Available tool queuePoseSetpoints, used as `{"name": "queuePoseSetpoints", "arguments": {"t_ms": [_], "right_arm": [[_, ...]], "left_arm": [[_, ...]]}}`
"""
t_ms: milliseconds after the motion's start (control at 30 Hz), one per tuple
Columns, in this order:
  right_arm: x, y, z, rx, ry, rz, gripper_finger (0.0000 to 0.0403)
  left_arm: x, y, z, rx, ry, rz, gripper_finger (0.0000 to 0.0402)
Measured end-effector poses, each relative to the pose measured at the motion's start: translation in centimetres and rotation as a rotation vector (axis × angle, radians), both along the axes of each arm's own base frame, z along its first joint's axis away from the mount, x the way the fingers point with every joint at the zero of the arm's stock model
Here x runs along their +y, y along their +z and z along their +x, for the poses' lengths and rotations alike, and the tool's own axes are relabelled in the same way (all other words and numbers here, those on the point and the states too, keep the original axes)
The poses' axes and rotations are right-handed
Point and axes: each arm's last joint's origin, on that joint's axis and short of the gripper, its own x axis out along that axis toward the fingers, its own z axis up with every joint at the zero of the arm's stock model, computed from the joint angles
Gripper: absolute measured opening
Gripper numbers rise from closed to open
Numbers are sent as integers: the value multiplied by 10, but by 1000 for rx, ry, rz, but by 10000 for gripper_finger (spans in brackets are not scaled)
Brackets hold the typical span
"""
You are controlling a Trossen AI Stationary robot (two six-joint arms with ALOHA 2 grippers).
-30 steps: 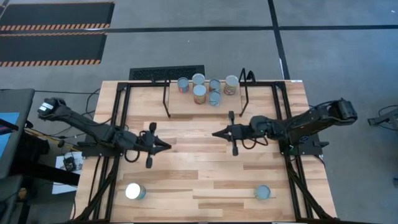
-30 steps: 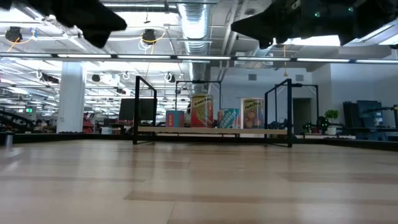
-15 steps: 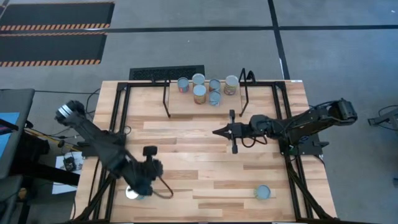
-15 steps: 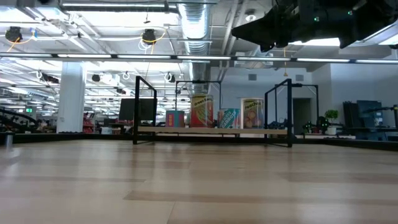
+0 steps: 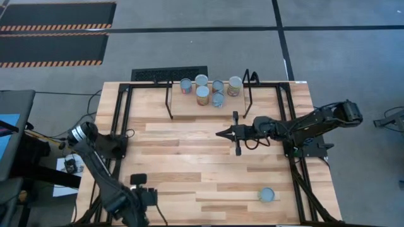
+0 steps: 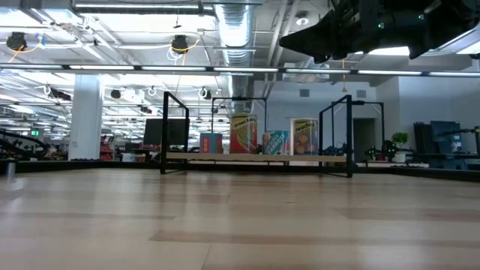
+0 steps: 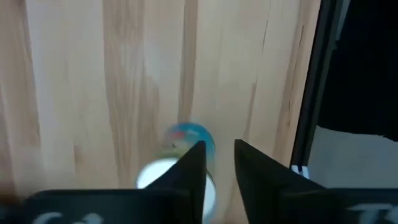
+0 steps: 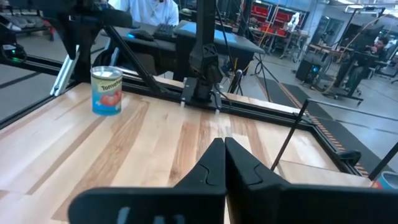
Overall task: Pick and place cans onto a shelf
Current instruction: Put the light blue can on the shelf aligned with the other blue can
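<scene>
My left gripper (image 5: pixel 140 191) hangs over the table's near left corner, pointing down, and covers the can there in the high view. In the left wrist view its fingers (image 7: pixel 219 163) stand a little apart. A can with a white top and blue label (image 7: pixel 181 155) stands on the table beside and partly behind one finger, not between them. My right gripper (image 5: pixel 219 133) is shut and empty above the table's middle. Another can (image 5: pixel 266 195) stands near the front right. Several cans (image 5: pixel 202 94) stand on the shelf (image 5: pixel 189 108) at the far edge.
The shelf's black rod legs (image 5: pixel 169 101) rise at its two ends. Black frame rails (image 5: pixel 297 170) run along the table's left and right sides. The low view shows the shelf (image 6: pixel 255 157) with its cans far off, and bare planks in front.
My left arm has swung from the table's middle toward the near left corner and tipped its gripper down over the white-topped can there. The can has stayed where it was. My right arm has kept still.
</scene>
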Motion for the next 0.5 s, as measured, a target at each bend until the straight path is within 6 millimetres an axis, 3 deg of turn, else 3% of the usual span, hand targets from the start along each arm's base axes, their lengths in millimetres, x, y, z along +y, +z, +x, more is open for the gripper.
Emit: {"name": "queuePoseSetpoints", "arguments": {"t_ms": [267, 500], "right_arm": [[-1, 0, 0, -3, -4, -8, 10], [-1, 0, 0, -3, -2, -8, 10]], "left_arm": [[-3, -3, -12, 43, 126, 28, 132], [-4, -22, -18, 69, 177, 26, 144]]}}
